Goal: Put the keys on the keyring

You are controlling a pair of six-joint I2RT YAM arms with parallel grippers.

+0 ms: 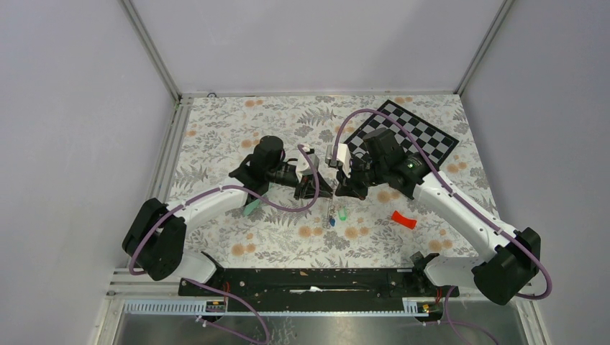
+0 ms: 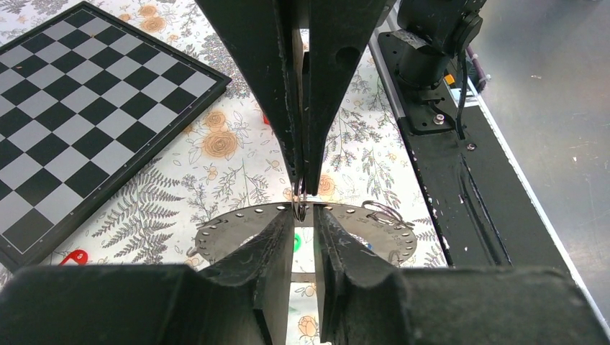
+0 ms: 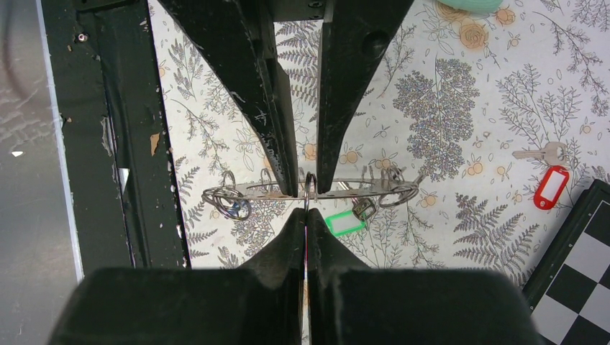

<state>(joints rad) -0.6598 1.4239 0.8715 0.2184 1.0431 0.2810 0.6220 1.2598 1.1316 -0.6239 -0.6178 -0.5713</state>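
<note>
The keyring (image 2: 237, 230), a flat grey ring with small holes along its rim, hangs between my two grippers above the table. It shows edge-on in the right wrist view (image 3: 360, 185). My left gripper (image 2: 305, 214) reaches over it, jaws a narrow gap apart with light showing through. My right gripper (image 3: 305, 212) is shut on a small split ring (image 3: 309, 188) at the keyring's rim. Other small rings hang from the rim. A green-tagged key (image 3: 344, 223) sits just below it. A red-tagged key (image 3: 551, 187) lies apart on the cloth. In the top view the grippers (image 1: 316, 188) (image 1: 345, 188) meet tip to tip.
A chessboard (image 1: 406, 133) lies at the back right on the floral cloth. A mint-green tube (image 1: 252, 207) lies under the left arm. The black base rail (image 1: 309, 284) runs along the near edge. White walls close in the table.
</note>
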